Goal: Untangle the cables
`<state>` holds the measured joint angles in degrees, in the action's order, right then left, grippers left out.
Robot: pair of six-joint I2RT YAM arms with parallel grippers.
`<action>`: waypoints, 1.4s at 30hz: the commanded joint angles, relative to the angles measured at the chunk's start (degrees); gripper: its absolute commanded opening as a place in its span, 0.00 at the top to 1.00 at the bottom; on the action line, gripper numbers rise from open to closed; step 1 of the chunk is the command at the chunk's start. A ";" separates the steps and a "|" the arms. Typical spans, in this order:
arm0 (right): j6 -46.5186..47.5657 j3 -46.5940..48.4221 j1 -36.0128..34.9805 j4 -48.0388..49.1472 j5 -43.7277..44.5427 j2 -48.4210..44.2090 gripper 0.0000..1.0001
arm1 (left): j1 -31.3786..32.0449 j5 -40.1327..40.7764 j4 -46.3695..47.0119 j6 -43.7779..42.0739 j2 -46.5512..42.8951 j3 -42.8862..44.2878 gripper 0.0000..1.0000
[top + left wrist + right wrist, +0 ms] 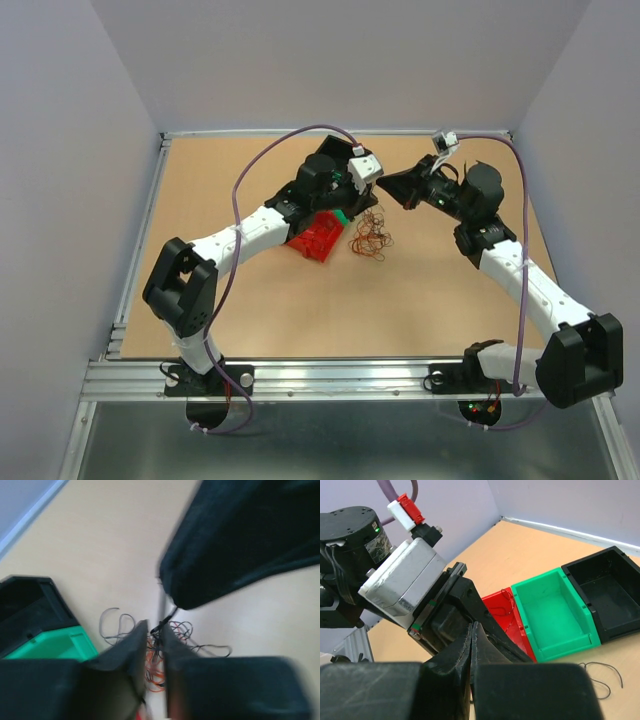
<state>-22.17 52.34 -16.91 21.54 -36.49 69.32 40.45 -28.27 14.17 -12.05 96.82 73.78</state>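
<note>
The cables (368,236) are a small clump of dark, orange and red curly wires on the table, right of the red bin (314,237). My left gripper (156,639) hangs high above the clump (186,632). Its blurred fingers are shut, with a dark strand at their tips. My right gripper (472,626) is shut. In the left wrist view it is the big black shape (240,545), and a thin dark strand runs down from its tip. The two grippers nearly meet above the clump (380,195).
Red (506,614), green (552,611) and black (606,592) bins stand in a row left of the clump. A thin wire lies in the red bin. A loose dark loop (601,672) lies on the table. Grey walls close off the back and the sides.
</note>
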 commanded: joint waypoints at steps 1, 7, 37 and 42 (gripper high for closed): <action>-0.68 -0.48 0.03 4.30 -1.22 -2.61 0.99 | 0.16 1.73 1.21 1.24 -0.05 3.21 1.00; 1.60 -6.27 0.03 4.39 4.40 -5.95 0.43 | 0.07 1.73 1.82 2.21 -3.82 1.37 1.00; 2.13 -7.51 -1.64 28.03 -7.54 16.63 0.60 | 0.07 -3.46 -9.51 3.00 -11.03 11.81 1.00; 1.17 -7.25 -1.64 26.46 -3.26 16.20 0.99 | 0.07 1.80 -13.73 3.26 -9.81 19.37 1.00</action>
<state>-20.40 41.87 -18.09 45.67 -42.48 86.26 40.40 -30.09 1.34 -8.54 87.07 86.35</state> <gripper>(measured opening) 0.077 0.033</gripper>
